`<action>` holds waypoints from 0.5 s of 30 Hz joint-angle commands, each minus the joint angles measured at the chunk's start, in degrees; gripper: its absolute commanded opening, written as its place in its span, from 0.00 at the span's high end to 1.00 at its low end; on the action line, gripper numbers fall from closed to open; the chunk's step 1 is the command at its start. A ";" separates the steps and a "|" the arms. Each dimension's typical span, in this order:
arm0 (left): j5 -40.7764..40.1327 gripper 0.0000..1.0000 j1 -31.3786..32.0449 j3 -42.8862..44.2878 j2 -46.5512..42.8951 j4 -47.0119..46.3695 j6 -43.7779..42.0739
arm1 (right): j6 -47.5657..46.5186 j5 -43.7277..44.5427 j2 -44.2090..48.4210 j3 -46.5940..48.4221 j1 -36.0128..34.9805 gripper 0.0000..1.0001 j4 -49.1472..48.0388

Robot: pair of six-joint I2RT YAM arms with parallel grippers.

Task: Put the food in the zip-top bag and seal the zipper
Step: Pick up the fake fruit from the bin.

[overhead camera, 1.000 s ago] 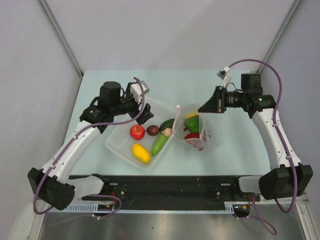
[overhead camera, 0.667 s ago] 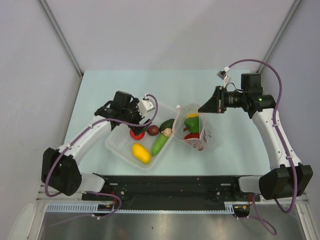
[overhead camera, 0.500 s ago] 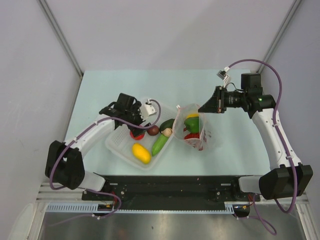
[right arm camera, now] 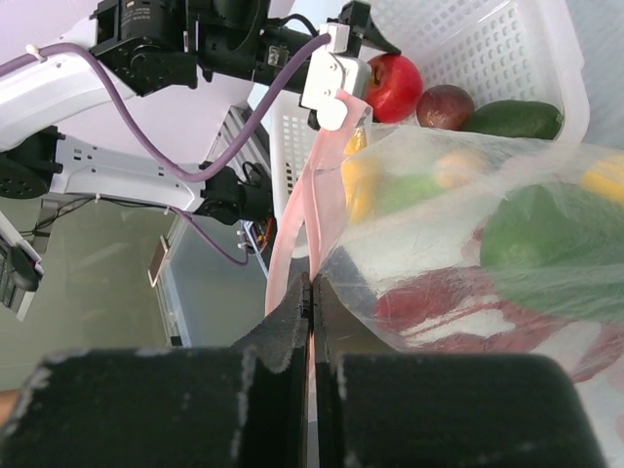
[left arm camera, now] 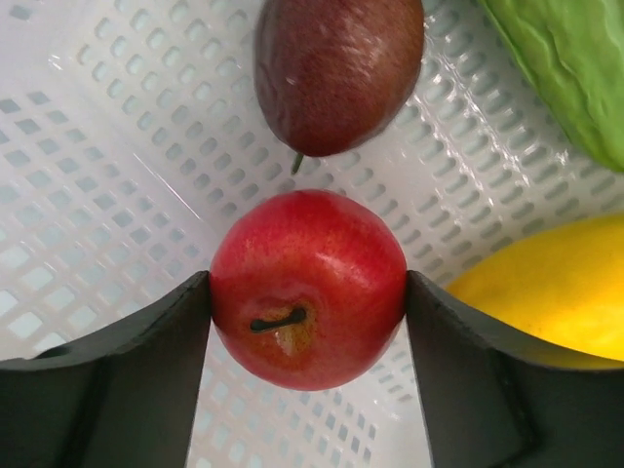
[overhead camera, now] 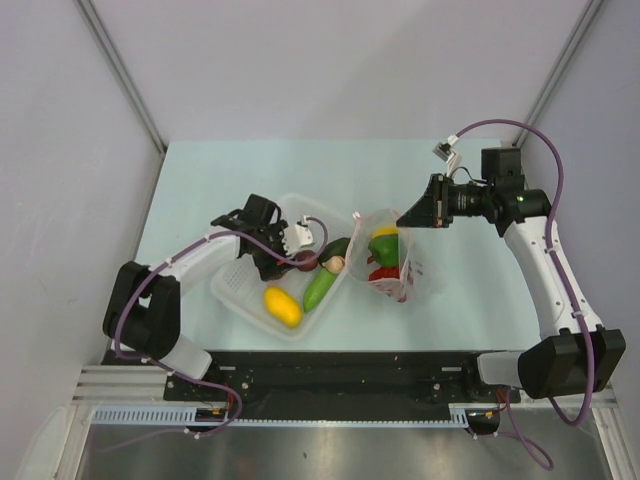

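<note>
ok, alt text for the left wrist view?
The left hand holds a red apple between its two dark fingers, low in a white mesh basket. A dark plum sits just beyond the apple, with a green cucumber at upper right and a yellow piece at right.

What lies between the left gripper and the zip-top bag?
Between the left gripper, holding the red apple, and the zip-top bag, the top view shows: dark plum, beige mushroom, dark green piece, basket rim.
</note>
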State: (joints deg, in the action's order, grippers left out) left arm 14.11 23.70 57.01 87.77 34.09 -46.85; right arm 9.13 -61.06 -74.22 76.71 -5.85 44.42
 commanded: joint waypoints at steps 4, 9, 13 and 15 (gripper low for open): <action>8.54 0.59 -0.32 12.58 -2.24 10.82 2.54 | -0.87 -0.55 0.04 1.34 0.31 1.00 -0.57; 20.76 0.64 0.98 26.44 -6.81 11.18 13.85 | -0.60 -0.64 -0.14 1.34 -0.04 1.00 -0.92; 27.54 0.63 4.33 32.10 -9.89 3.46 25.03 | 0.19 -0.64 -0.32 1.34 -0.30 1.00 -1.97; 28.60 0.62 6.70 32.54 -11.21 -2.16 30.13 | 0.45 -0.73 -0.32 1.43 -0.31 1.00 -2.32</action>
State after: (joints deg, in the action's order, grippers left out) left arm 33.17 26.61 86.26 80.95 40.51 -29.43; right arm 9.02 -60.88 -74.59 76.71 -5.89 44.62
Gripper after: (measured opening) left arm 0.661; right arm 0.009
